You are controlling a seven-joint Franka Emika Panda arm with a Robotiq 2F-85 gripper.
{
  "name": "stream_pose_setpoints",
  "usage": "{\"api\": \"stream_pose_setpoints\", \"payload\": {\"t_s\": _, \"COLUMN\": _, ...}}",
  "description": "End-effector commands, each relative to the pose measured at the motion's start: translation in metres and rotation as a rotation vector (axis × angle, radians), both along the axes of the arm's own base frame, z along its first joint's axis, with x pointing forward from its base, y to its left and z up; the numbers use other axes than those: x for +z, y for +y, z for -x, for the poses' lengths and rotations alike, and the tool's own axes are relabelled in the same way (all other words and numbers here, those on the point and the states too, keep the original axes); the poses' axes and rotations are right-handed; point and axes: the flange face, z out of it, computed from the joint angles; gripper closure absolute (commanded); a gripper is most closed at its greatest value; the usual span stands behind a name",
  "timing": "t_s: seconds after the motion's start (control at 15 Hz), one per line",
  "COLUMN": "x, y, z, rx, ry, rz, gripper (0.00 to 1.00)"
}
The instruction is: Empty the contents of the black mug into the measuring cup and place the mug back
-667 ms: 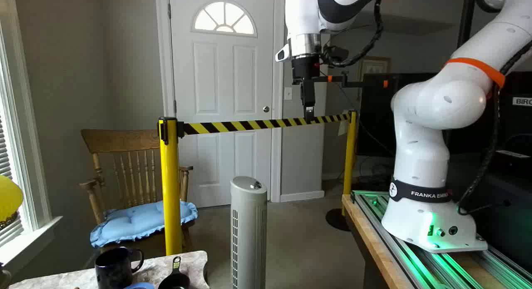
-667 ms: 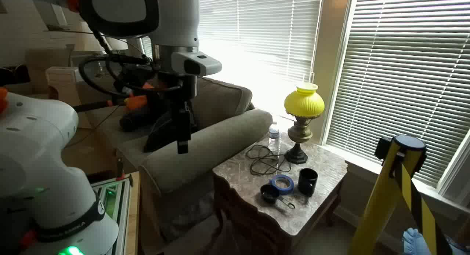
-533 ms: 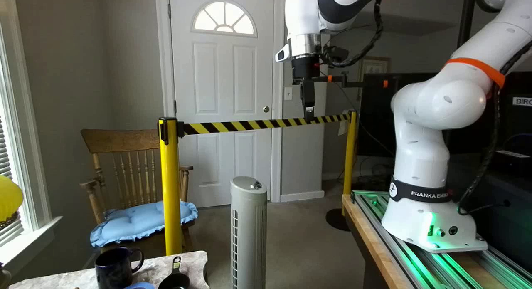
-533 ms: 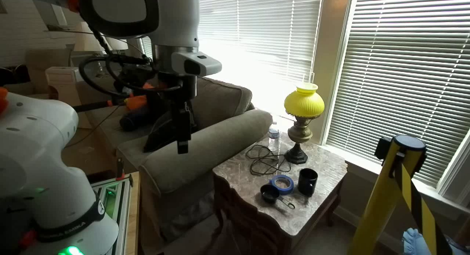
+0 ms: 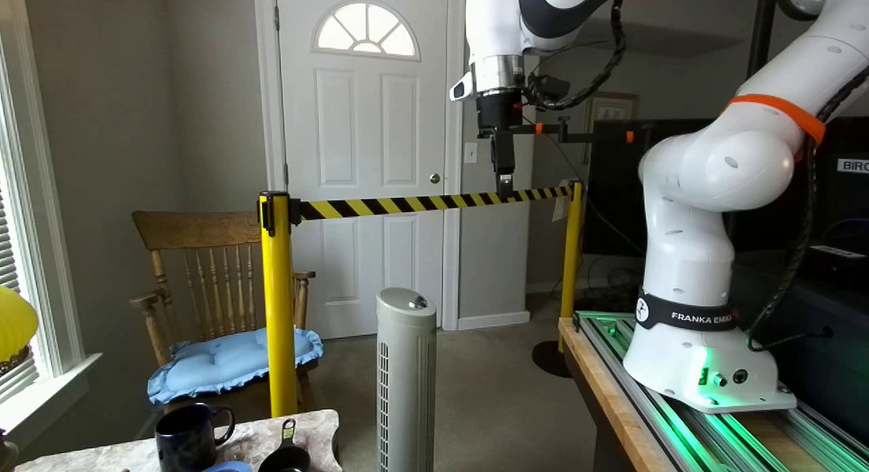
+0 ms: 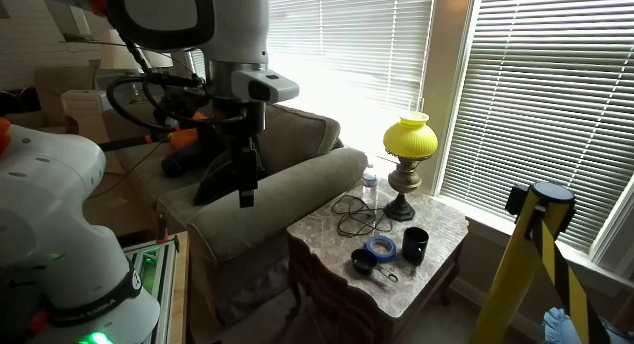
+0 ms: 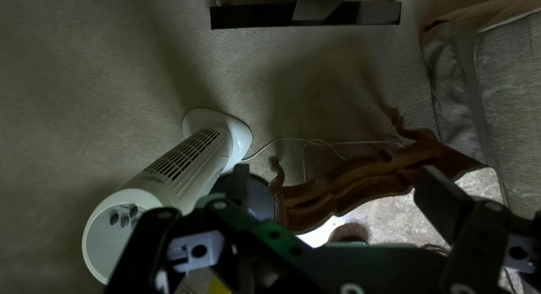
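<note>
I see black mug (image 6: 414, 247), black measuring cup (image 6: 364, 261), blue tape roll (image 6: 384, 258), yellow lampshade (image 6: 410, 140), mottled grey tabletop (image 6: 396, 297); black-and-yellow striped barrier belt (image 5: 407, 205), light-blue cushion (image 5: 234, 365).

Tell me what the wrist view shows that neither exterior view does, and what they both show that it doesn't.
Only the wrist view: the fan's foot and a thin white cord on the carpet.

Only the exterior views: the black mug and the yellow lampshade; neither can be made out in the wrist view.

Shared by all: the gripper and the side table. The fan's body shows in the wrist view and in an exterior view, cut off there at the bottom.
</note>
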Motion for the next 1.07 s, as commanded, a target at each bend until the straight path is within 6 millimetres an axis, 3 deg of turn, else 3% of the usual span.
{"api": "stream_pose_setpoints", "payload": {"t_s": 0.0, "x": 0.0, "y": 0.0, "z": 0.0, "rx": 0.0, "ry": 0.001, "rz": 0.0, "gripper": 0.0}}
{"api": "stream_pose_setpoints", "payload": {"t_s": 0.2, "x": -0.02, "y": -0.038, "z": -0.027, "rx": 0.041, "ry": -0.061, "rz": -0.029, "gripper": 0.0}}
{"api": "stream_pose_setpoints", "payload": {"t_s": 0.4, "x": -0.033, "y": -0.08, "z": -0.07, "rx": 0.214, "ry": -0.173, "rz": 0.005, "gripper": 0.0}}
{"api": "stream_pose_setpoints", "payload": {"t_s": 0.6, "x": -0.042, "y": -0.106, "z": -0.116, "rx": 0.367, "ry": -0.27, "rz": 0.041, "gripper": 0.0}}
{"api": "stream_pose_setpoints", "payload": {"t_s": 0.73, "x": -0.05, "y": -0.11, "z": -0.149, "rx": 0.473, "ry": -0.319, "rz": 0.055, "gripper": 0.0}}
{"api": "stream_pose_setpoints", "payload": {"t_s": 1.0, "x": -0.072, "y": -0.088, "z": -0.202, "rx": 0.688, "ry": -0.38, "rz": 0.055, "gripper": 0.0}}
